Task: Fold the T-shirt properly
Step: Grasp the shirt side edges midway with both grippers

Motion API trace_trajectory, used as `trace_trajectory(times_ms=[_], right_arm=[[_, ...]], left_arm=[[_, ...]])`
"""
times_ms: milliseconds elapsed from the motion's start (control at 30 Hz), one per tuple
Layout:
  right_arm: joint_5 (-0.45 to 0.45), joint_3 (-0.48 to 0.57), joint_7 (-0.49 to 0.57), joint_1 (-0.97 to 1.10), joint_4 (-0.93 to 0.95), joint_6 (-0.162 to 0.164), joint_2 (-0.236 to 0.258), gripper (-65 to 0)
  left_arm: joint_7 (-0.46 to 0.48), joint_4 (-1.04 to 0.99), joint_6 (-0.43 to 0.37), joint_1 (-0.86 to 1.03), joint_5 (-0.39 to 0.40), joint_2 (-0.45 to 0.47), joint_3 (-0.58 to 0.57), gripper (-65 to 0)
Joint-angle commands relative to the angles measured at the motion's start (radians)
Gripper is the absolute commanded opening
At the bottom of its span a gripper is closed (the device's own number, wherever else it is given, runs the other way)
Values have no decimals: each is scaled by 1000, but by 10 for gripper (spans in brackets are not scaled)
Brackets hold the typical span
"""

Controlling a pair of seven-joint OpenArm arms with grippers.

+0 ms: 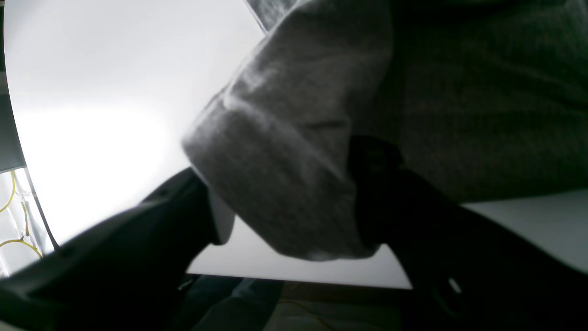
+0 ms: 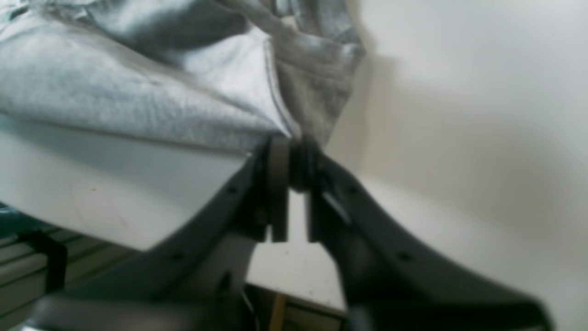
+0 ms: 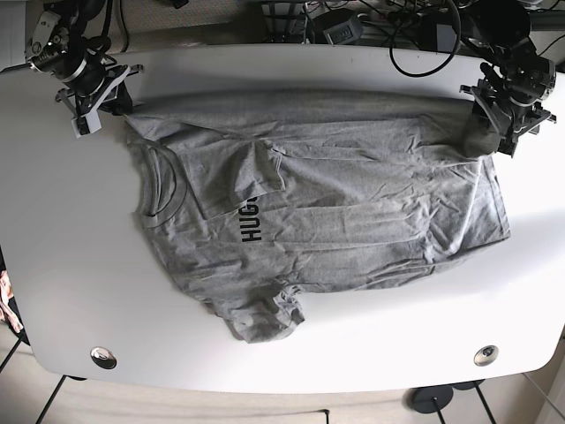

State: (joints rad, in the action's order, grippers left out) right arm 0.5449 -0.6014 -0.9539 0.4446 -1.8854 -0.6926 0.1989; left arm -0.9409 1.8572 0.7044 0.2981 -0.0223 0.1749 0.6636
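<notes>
White table (image 3: pixel 53 291) carries the grey shirt (image 3: pixel 353 221), spread across its middle. Right gripper (image 2: pixel 294 142) pinches the far-left edge; left gripper (image 1: pixel 285 202) releases the far-right corner. Release both, then take new grips.

T-shirt (image 3: pixel 353 203): grey knit cloth, matt, creased. Bench (image 3: pixel 71 283): smooth white, slight sheen. Fingers (image 2: pixel 278 184): matt black plastic.

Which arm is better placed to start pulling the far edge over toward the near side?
Neither: the right gripper is starting to let go of the T-shirt shoulder and the left gripper is releasing the hem corner.
</notes>
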Motion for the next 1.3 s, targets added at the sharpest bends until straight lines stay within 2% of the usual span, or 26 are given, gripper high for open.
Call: trace_trajectory(times_ms=[33,67,100,133,200,300,367,467,567,733,767,900,967,1133,1300], right_arm=[[16,-4,20,-3,-52,-5,11,-415],[16,-4,20,-10,-58,-5,11,-323],[16,-4,23,-31,-58,-3,3,-189],[11,-4,22,-63,-56,-3,-5,-111],[7,-2,20,-120,-42,0,-3,-3],[7,1,20,-249,37,3,-2,0],[-9,28,20,-375,162,4,1,0],[-122,102,28,-528,313,4,14,0],[-239,125,57,-694,491,-3,12,0],[-317,212,210,-884,781,-3,26,0],[-331,222,247,-916,841,-3,44,0],[-348,268,445,-1015,1150,-3,66,0],[-348,274,491,-1021,1202,-3,66,0],[-345,274,496,-979,1210,-3,52,0],[-348,274,490,-941,1210,-3,-3,-5]], left_arm=[[15,22,-6,-10,5,19,-11,-247],[15,23,-6,-10,5,21,-18,-247],[15,25,-6,-12,5,24,-31,-247],[15,29,-6,-29,5,25,-31,-247],[15,40,-6,-87,5,24,-26,-247],[15,35,-6,-181,3,22,-29,-247],[15,25,-6,-245,2,18,-31,-247],[15,-11,-6,-303,2,16,-31,-249],[15,-49,-6,-359,0,16,-29,-249],[15,-74,-6,-402,-5,16,-29,-249],[15,-75,-6,-403,-5,16,-29,-249],[15,-75,-6,-403,-5,18,-31,-249],[15,-75,-6,-400,-5,18,-31,-249],[15,-77,-6,-397,-5,19,-25,-249],[15,-80,-6,-403,-6,25,-23,-249]])
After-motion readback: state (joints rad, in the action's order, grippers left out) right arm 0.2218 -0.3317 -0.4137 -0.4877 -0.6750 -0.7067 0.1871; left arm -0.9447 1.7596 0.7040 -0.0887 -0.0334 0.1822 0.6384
